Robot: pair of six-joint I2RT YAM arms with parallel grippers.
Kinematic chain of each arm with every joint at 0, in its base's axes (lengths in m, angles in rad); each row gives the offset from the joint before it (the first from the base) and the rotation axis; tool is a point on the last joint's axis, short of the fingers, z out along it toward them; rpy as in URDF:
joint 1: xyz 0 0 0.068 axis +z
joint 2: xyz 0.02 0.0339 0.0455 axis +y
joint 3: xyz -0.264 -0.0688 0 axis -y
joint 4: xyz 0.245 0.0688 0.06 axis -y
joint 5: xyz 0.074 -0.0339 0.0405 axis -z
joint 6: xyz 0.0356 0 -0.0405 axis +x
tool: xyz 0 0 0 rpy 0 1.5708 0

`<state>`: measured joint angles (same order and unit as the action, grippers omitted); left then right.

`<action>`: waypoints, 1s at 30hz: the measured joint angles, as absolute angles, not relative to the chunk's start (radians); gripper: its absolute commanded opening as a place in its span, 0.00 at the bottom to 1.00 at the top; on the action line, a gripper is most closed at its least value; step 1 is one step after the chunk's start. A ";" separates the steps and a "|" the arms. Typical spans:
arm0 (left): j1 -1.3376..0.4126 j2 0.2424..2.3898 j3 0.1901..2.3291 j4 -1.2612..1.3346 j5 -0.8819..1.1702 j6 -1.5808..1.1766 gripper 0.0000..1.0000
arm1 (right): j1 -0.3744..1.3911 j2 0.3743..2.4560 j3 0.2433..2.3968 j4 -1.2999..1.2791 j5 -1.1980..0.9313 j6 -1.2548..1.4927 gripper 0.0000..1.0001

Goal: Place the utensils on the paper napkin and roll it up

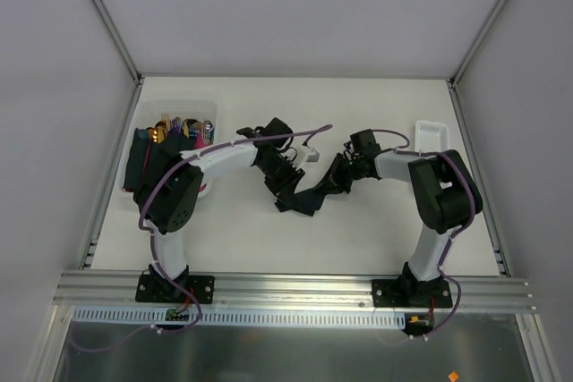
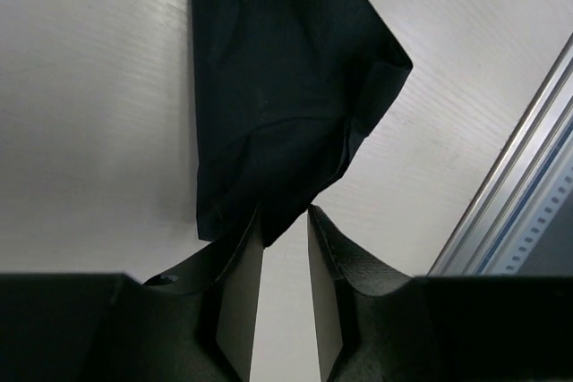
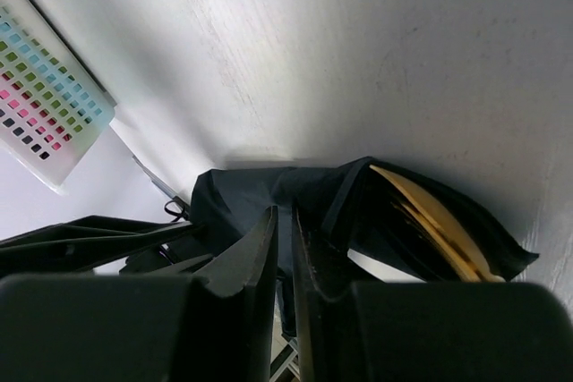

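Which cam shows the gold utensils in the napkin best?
Right wrist: the gold utensils show inside the open fold of the napkin. Left wrist shows only dark napkin. Top external shows the bundle small between the arms, with no gold visible in it.

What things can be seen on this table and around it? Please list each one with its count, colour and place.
paper napkin: one, very dark navy, crumpled at mid-table between the grippers
utensils: count unclear, gold, inside the napkin's fold, only edges showing
bin: one, white, far left of the table
spare cutlery: several, gold and mixed colours, in the bin
spare napkins: count unclear, dark, in the bin
small basket: one, white, far right
table: one, white
left gripper: one, black, jaws apart around the napkin's corner
right gripper: one, black, jaws nearly together at the napkin's edge
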<state>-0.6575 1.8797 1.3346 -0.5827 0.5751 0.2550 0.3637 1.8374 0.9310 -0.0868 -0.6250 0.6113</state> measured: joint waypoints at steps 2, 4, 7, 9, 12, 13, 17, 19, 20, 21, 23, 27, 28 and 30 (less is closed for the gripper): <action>-0.669 1.880 1.305 -0.583 0.566 0.272 0.23 | 0.361 1.840 0.931 -0.086 -0.630 0.611 0.14; -0.677 1.880 1.285 -0.584 0.564 0.282 0.22 | 0.360 1.842 0.931 -0.086 -0.635 0.611 0.14; -0.693 1.879 1.259 -0.584 0.562 0.298 0.16 | 0.358 1.843 0.931 -0.087 -0.638 0.612 0.14; -0.701 1.875 1.240 -0.581 0.552 0.308 0.17 | 0.357 1.843 0.931 -0.087 -0.639 0.611 0.14; -0.722 1.854 1.195 -0.584 0.530 0.332 0.22 | 0.356 1.845 0.931 -0.087 -0.642 0.612 0.13; -0.729 1.847 1.184 -0.585 0.523 0.338 0.23 | 0.355 1.845 0.931 -0.087 -0.643 0.611 0.13; -0.761 1.786 1.129 -0.588 0.502 0.387 0.22 | 0.353 1.847 0.931 -0.087 -0.646 0.611 0.13; -0.766 1.737 1.113 -0.595 0.499 0.405 0.20 | 0.353 1.847 0.931 -0.087 -0.648 0.611 0.13; -0.766 1.708 1.113 -0.601 0.500 0.409 0.20 | 0.352 1.847 0.930 -0.086 -0.648 0.609 0.13; -0.764 1.677 1.115 -0.603 0.504 0.409 0.20 | 0.352 1.847 0.930 -0.086 -0.649 0.609 0.13; -0.749 1.622 1.139 -0.612 0.521 0.400 0.19 | 0.351 1.847 0.929 -0.086 -0.649 0.608 0.13; -0.722 1.606 1.253 -0.610 0.555 0.343 0.19 | 0.350 1.847 0.928 -0.086 -0.651 0.607 0.12; -0.717 1.615 1.282 -0.606 0.563 0.324 0.19 | 0.350 1.847 0.928 -0.085 -0.652 0.605 0.12; -0.711 1.653 1.331 -0.599 0.574 0.289 0.18 | 0.350 1.847 0.927 -0.084 -0.653 0.600 0.12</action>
